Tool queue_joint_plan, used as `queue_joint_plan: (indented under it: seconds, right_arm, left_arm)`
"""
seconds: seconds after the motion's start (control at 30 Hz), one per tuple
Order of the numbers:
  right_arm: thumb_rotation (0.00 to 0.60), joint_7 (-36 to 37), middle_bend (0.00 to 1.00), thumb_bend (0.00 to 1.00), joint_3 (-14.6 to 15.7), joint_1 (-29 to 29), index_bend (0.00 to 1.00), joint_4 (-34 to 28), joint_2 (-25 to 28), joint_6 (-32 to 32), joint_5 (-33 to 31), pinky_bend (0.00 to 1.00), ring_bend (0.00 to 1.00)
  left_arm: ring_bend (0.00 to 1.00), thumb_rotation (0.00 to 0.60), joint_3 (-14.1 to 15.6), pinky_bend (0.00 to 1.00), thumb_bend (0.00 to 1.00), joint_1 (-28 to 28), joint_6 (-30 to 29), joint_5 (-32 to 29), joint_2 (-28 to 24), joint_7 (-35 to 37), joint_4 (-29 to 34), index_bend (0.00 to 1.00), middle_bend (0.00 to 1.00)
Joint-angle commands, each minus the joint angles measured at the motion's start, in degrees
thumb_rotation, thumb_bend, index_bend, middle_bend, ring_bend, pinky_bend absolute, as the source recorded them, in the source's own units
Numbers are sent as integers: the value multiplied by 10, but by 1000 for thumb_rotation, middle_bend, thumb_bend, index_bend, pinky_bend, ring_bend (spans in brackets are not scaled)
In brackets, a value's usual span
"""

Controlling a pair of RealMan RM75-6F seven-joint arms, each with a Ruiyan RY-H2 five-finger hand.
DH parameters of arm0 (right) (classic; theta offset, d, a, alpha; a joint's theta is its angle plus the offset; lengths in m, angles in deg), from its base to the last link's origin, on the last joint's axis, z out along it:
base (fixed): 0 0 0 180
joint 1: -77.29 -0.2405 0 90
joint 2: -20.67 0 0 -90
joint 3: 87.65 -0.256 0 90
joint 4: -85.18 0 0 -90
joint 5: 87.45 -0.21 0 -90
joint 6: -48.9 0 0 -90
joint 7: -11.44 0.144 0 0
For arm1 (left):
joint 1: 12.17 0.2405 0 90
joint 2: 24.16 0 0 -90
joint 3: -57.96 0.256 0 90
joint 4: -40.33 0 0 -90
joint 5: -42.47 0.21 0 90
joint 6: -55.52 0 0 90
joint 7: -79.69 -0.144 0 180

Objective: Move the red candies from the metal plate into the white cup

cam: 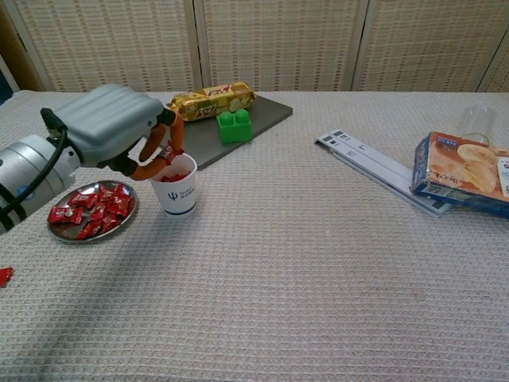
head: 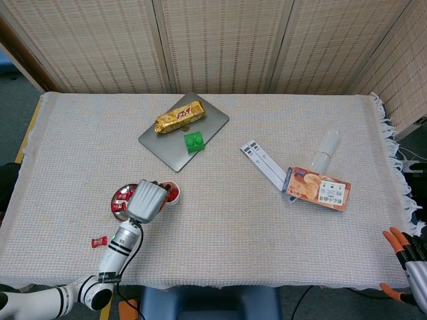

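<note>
The metal plate (cam: pixel 57 231) lies at the near left and carries several red candies (cam: pixel 95 208). Right of it stands the white cup (cam: pixel 178 196), with red candies showing inside. My left hand (cam: pixel 115 126) hangs over the cup's mouth with its orange fingertips (cam: pixel 176 137) curled down, and a small red candy (cam: pixel 169 153) appears pinched between them. In the head view the left hand (head: pixel 147 200) covers part of the plate (head: pixel 115 199) and the cup (head: pixel 173 193). My right hand (head: pixel 405 252) rests off the table's near right corner, fingers apart and empty.
One stray red candy (head: pixel 99 241) lies on the cloth near the front left edge. A grey board (head: pixel 175 143) at the back holds a gold snack bar (head: pixel 179 117) and a green block (head: pixel 195 141). A biscuit box (head: pixel 320 189), white strips (head: pixel 263 162) and a clear cup (head: pixel 325 150) sit at right.
</note>
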Motion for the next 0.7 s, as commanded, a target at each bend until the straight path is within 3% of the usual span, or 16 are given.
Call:
queue_joint_plan:
  seconds: [0.03, 0.2, 0.33, 0.43, 0.5, 0.57, 0.7]
  right_arm:
    - [600, 3, 0, 43, -1, 2, 0, 1, 1, -3, -2, 9, 0]
    - [600, 4, 0, 43, -1, 4, 0, 3, 1, -6, -2, 9, 0]
    - [600, 3, 0, 43, -1, 5, 0, 3, 0, -9, 0, 9, 0]
    - [600, 1, 0, 43, 0, 4, 0, 2, -1, -7, 4, 9, 0]
    - [600, 0, 0, 43, 1, 5, 0, 2, -1, -8, 7, 9, 0]
    - [600, 1, 0, 43, 2, 5, 0, 2, -1, -9, 10, 9, 0]
    - [600, 4, 0, 43, 4, 4, 0, 4, 1, -8, 13, 9, 0]
  left_arm:
    - [710, 600, -3, 1000, 418, -11, 12, -14, 14, -14, -17, 520, 635]
    - [710, 600, 0, 1000, 417, -16, 18, -30, 19, -22, -30, 335, 558]
    - [710, 600, 9, 1000, 417, -9, 6, -26, 8, -21, -12, 135, 500]
    - [711, 600, 15, 1000, 415, -2, 2, -30, -7, -21, 11, 57, 494]
    - [711, 600, 21, 1000, 414, 7, -9, -27, -19, -16, 27, 45, 491]
    - [712, 600, 38, 1000, 413, 29, -36, -10, -38, 1, 49, 99, 486]
    - [711, 600, 101, 1000, 410, 94, -87, 18, -91, 49, 79, 220, 448]
